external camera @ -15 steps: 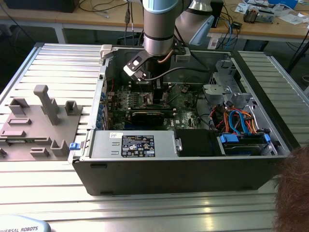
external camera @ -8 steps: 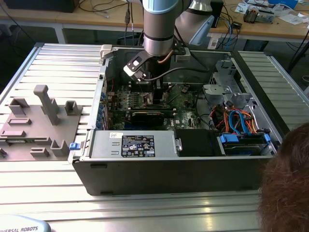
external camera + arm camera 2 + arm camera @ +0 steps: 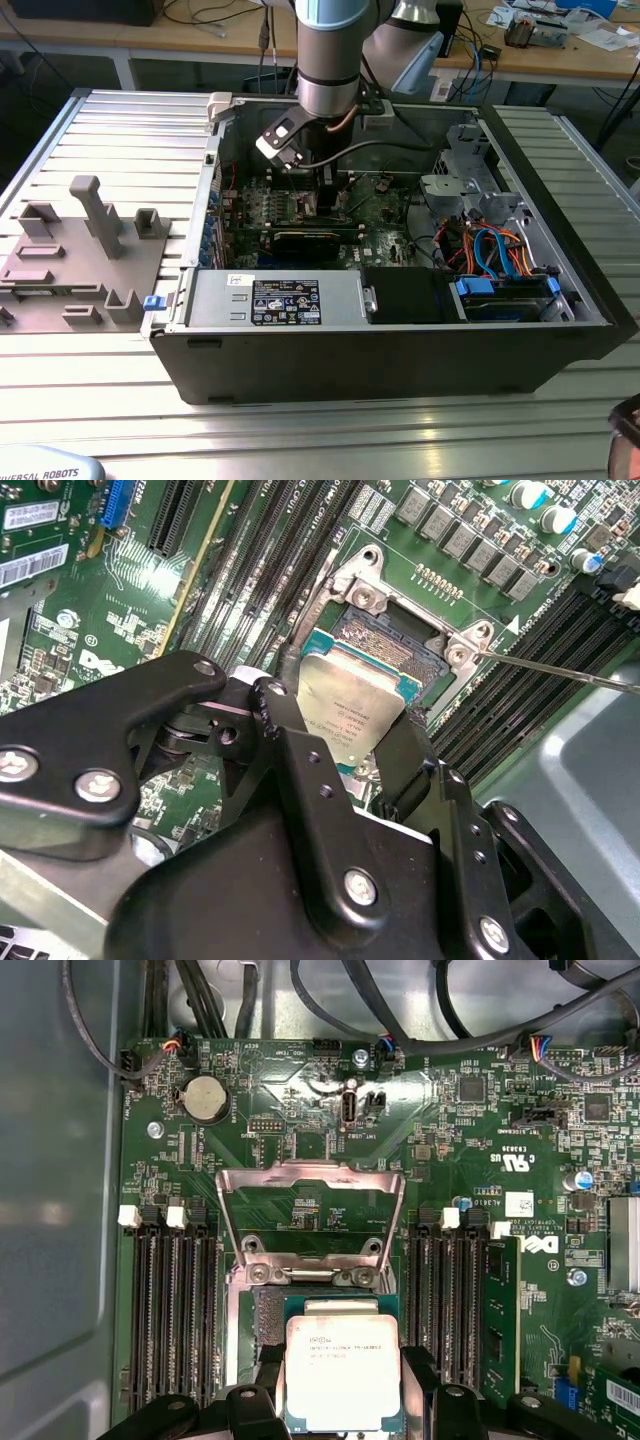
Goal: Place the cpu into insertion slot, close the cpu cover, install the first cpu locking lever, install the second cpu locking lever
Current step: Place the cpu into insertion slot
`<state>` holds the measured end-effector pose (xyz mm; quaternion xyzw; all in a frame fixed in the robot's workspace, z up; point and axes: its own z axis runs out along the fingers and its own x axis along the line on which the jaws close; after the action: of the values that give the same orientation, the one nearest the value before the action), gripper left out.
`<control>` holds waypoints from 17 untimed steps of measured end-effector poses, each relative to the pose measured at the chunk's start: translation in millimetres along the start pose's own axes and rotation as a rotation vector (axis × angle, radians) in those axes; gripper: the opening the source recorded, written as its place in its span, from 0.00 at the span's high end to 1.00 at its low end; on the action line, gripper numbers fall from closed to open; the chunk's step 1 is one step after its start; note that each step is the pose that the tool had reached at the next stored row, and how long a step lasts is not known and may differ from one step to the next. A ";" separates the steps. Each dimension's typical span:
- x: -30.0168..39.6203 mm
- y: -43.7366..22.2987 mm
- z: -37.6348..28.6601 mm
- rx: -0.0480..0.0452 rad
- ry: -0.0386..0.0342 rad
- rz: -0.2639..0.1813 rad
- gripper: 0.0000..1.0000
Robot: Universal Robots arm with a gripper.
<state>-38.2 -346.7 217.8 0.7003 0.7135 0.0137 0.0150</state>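
The black links and bolted plates of my gripper (image 3: 345, 718) crowd the foreground in the second wrist view. My two fingers (image 3: 283, 685) are pressed against opposite edges of the cpu (image 3: 352, 702), pinching it flat with its dull silver top facing up. In the first wrist view the same grip (image 3: 343, 1385) shows the cpu (image 3: 343, 1365) lying over the insertion slot (image 3: 266, 1318). A strip of the slot's dark pin field is bare along one side of the chip. I cannot tell whether the chip touches the slot or hangs just above it.

Just beyond the slot, the cpu cover (image 3: 312, 1172) stands swung open on its hinge, with the green motherboard (image 3: 300, 1090) visible through its window. A thin metal rod (image 3: 560, 670) runs out from one corner of the slot's frame. Long black memory slots (image 3: 170, 1310) flank the slot on both sides, and a round coin cell (image 3: 205, 1098) sits farther off.

In the exterior view my arm (image 3: 335, 50) reaches down into the open computer case (image 3: 400, 350). The case lies on a ribbed metal table (image 3: 300, 430), with a grey fixture plate (image 3: 80, 260) at the exterior view's left.
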 end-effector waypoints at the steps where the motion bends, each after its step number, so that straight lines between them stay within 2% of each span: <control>1: 0.3 -0.2 0.6 0.0002 -0.0004 0.000 0.46; 3: 1.2 -0.4 1.1 0.0000 -0.0003 0.000 0.46; 6: 6.7 -0.5 1.3 0.0001 -0.0003 0.000 0.46; 17: 7.9 -2.6 5.2 0.0001 -0.0014 0.014 0.46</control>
<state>-40.7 -338.9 212.5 0.7053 0.7086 0.0132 0.0154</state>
